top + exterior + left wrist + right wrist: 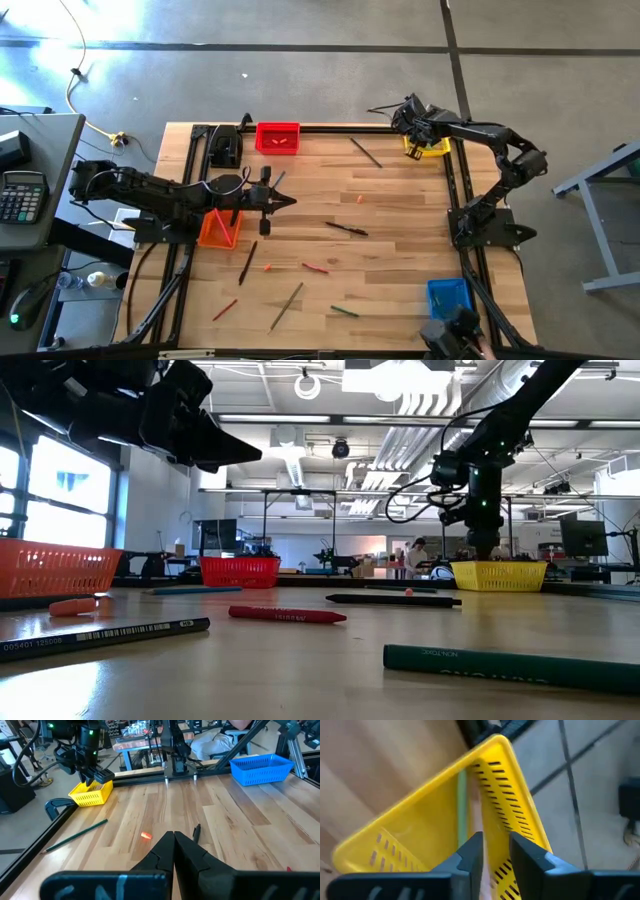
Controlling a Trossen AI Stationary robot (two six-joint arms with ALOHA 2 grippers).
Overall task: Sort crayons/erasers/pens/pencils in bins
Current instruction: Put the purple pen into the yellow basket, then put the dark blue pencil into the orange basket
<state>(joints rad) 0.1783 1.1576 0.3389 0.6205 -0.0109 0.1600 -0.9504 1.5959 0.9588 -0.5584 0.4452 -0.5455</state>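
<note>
**Two robot arms over a wooden table strewn with writing tools and four bins**

Places are given from the orange bin (218,230), which sits near the table's left edge in the overhead view. The left gripper (288,202) hovers just right of that bin and slightly farther back, above bare wood. Its fingers (192,854) are pressed together with nothing between them. Behind the orange bin, at the table's far edge, stands the red bin (278,138).

Right of the orange bin, loose items lie scattered: a dark pencil (247,263) close by toward the front, a red crayon (315,267) beyond it, a black pen (346,229) near the table's middle, and a green pencil (344,311) near the front edge. A small orange eraser (358,198) lies past the left gripper's tip.

Far right and back from the orange bin, the yellow bin (430,148) sits at the table's far right corner. The right gripper (412,128) hangs over it, fingers (470,852) slightly parted. A green pencil (462,802) lies inside the bin, and I cannot tell whether the fingers hold it. The blue bin (448,294) is at the front right corner.
</note>
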